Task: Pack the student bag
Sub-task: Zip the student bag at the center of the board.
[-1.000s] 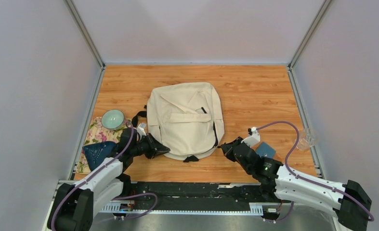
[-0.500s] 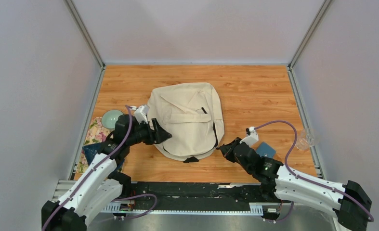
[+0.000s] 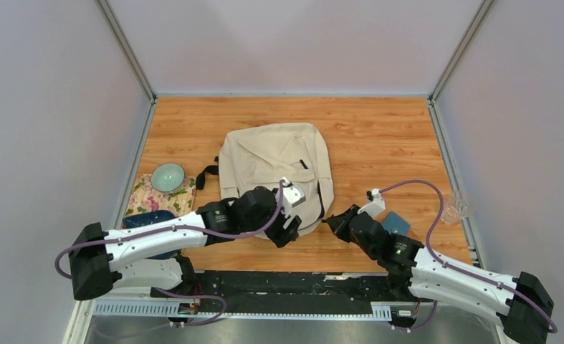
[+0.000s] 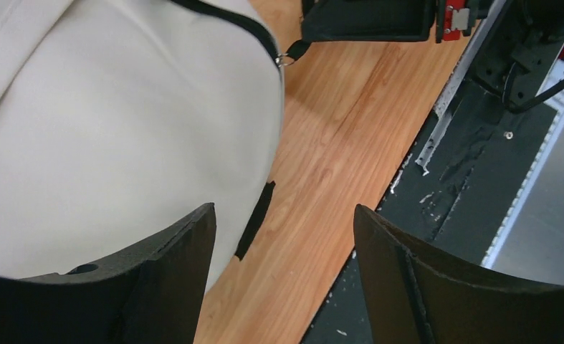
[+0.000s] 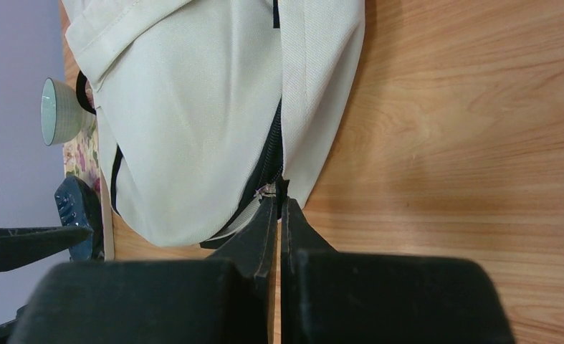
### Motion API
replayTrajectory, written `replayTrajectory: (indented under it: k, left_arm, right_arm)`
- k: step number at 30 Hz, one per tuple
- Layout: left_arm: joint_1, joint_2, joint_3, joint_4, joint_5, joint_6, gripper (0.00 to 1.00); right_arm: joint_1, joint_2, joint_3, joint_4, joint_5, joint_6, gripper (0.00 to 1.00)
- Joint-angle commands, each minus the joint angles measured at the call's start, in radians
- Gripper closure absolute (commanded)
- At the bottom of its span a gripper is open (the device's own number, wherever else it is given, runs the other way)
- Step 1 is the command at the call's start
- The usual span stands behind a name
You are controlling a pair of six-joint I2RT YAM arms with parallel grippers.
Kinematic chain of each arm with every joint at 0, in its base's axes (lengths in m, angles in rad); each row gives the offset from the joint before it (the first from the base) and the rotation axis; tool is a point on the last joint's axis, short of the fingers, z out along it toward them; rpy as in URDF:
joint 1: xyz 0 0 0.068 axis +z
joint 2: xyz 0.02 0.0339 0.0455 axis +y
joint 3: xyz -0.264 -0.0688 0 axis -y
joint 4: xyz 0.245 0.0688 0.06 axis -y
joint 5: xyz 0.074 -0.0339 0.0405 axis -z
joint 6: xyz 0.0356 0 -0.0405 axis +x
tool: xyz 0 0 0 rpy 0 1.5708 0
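Top external view: the student bag [image 3: 275, 172] lies flat at the middle of the wooden table [image 3: 379, 136], front pocket up, with black straps showing at its left and lower edges. The left gripper [image 3: 291, 233] reaches across from lower left to the bag's bottom edge. In the left wrist view its jaws are spread wide, with the bag's cream corner and bare wood between them and nothing gripped.

The right gripper [image 3: 327, 221] comes in from lower right and meets the bag's lower right side. In the right wrist view its fingers [image 5: 261, 229] are pressed together, tips at the dark zip line [image 5: 271, 154] that runs down the bag's side. A zip pull appears to be caught between them. The zip is closed there, and what the bag holds cannot be seen.

At centre left a teal bowl [image 3: 168, 177] stands upright on a floral cloth [image 3: 144, 199], with a dark blue case [image 3: 148, 217] just below it. At the right edge lies a clear plastic item [image 3: 456, 208], and a small blue-grey square [image 3: 396, 223] lies beside the right arm.
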Motion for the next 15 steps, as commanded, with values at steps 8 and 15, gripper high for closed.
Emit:
replayTrajectory:
  k: [8,15]
  left_arm:
    - [-0.152,0.122,-0.099,0.406,-0.118,0.353,0.21]
    - [-0.164,0.177,-0.171,0.562,-0.085,0.390,0.22]
  right_arm:
    - [-0.003,-0.085,0.032,-0.053,0.021,0.003,1.00]
    - [-0.003,-0.096,0.035,-0.046,0.013,0.004,1.00]
